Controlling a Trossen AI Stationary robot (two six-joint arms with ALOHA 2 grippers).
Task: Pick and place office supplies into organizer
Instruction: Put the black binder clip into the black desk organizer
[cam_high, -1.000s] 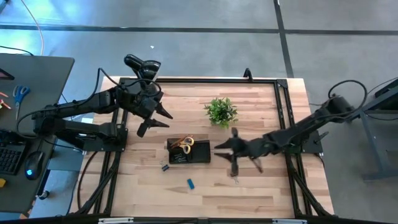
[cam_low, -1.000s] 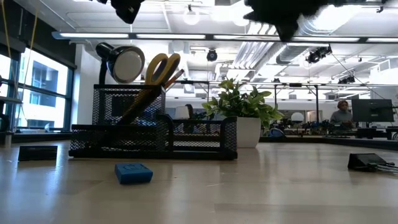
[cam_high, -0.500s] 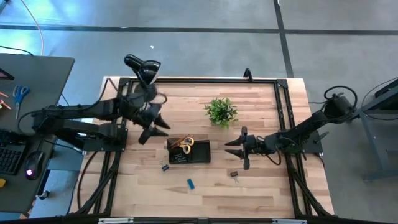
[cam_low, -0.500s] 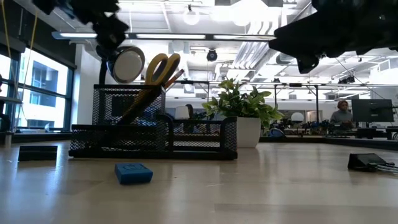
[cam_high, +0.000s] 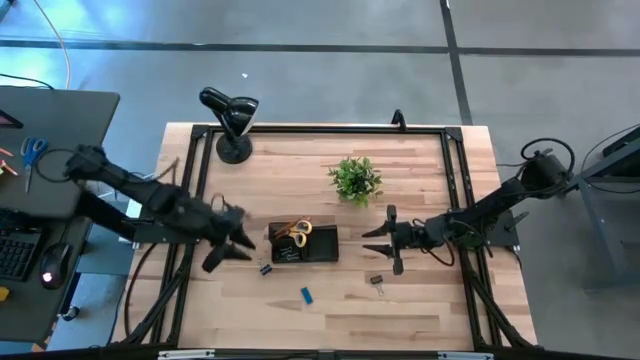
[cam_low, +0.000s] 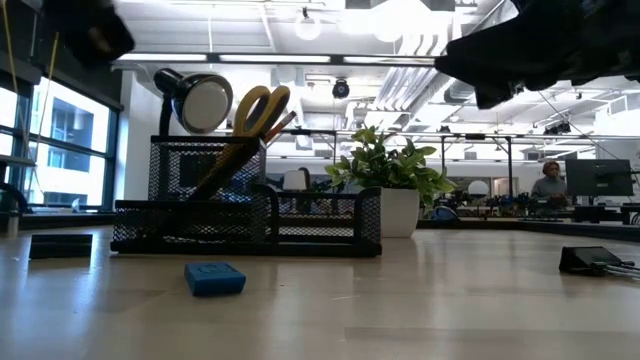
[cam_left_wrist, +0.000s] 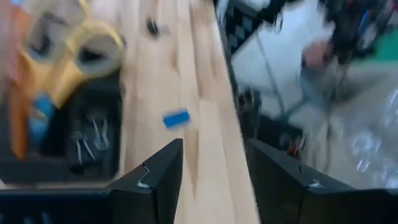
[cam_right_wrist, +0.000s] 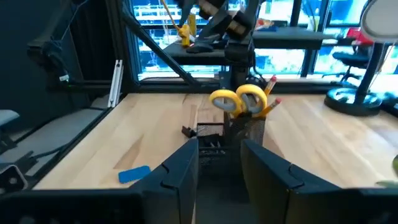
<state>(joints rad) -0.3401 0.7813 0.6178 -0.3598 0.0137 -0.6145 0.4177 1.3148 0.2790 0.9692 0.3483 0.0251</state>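
Currently the blue eraser (cam_high: 307, 295) lies on the bench (cam_high: 420, 300) just in front of the organizer (cam_high: 303, 245); left end effector (cam_high: 228, 250) beside the organizer, fingers spread, empty. Right end effector (cam_high: 385, 240) likewise. Eraser judged light, slightly rubbery; pinch across short sides

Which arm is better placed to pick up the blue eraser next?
Probably the left: its open, empty pincer sits nearer the blue eraser; the right pincer waits beyond the organizer.
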